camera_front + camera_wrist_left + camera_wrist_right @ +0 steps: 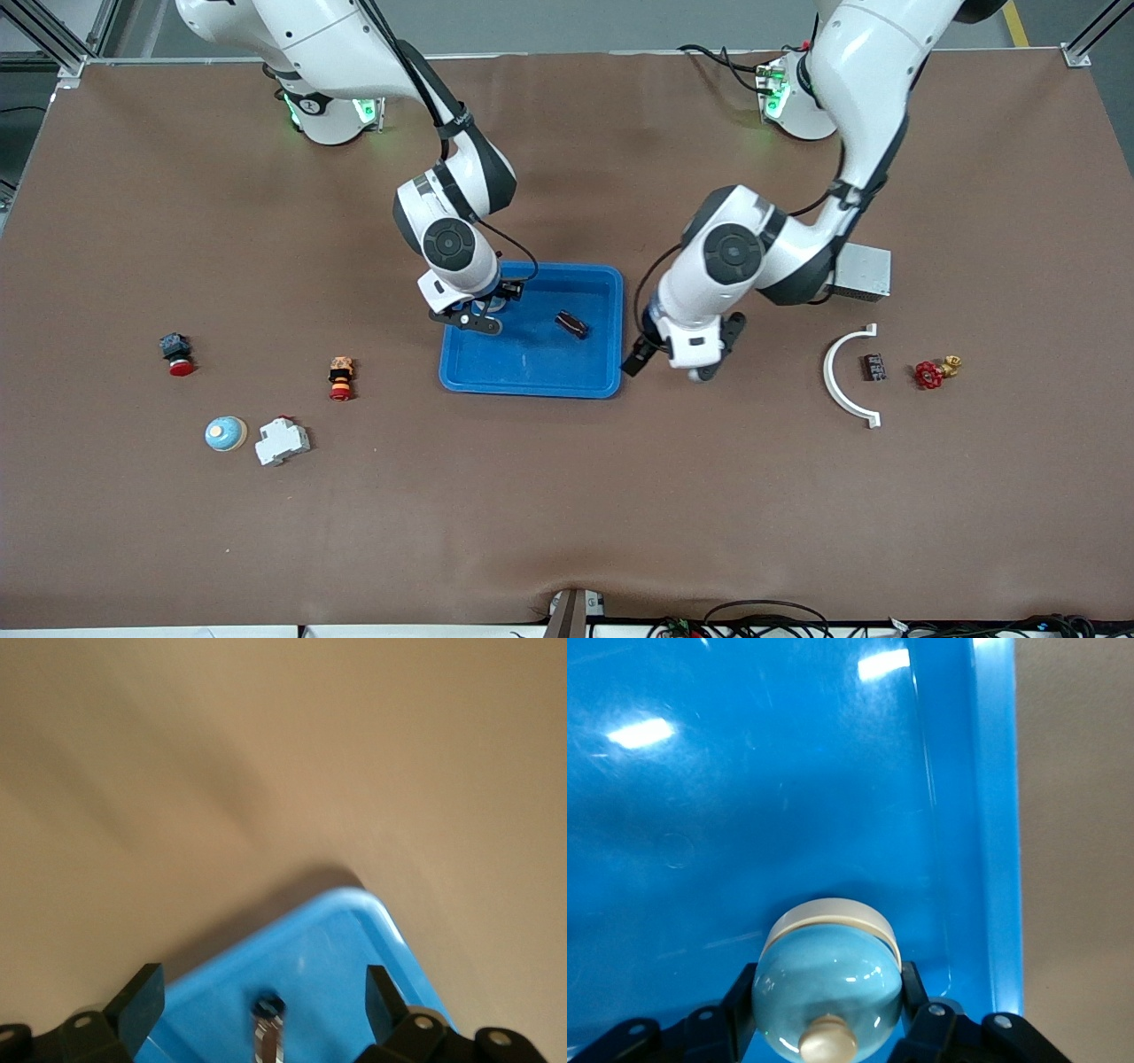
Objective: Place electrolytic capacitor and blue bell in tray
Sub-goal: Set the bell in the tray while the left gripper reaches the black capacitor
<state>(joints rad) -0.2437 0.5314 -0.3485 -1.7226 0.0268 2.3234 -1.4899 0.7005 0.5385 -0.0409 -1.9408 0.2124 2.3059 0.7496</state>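
The blue tray lies at the table's middle. A dark electrolytic capacitor lies in it, toward the left arm's end; it also shows in the left wrist view. My right gripper is low over the tray's corner toward the right arm's end, shut on a light blue bell with a cream knob, just above the tray floor. My left gripper hangs open and empty over the table beside the tray.
A grey metal box, a white curved bracket, a small black part and a red valve lie toward the left arm's end. Two red buttons, a white breaker and another blue dome lie toward the right arm's end.
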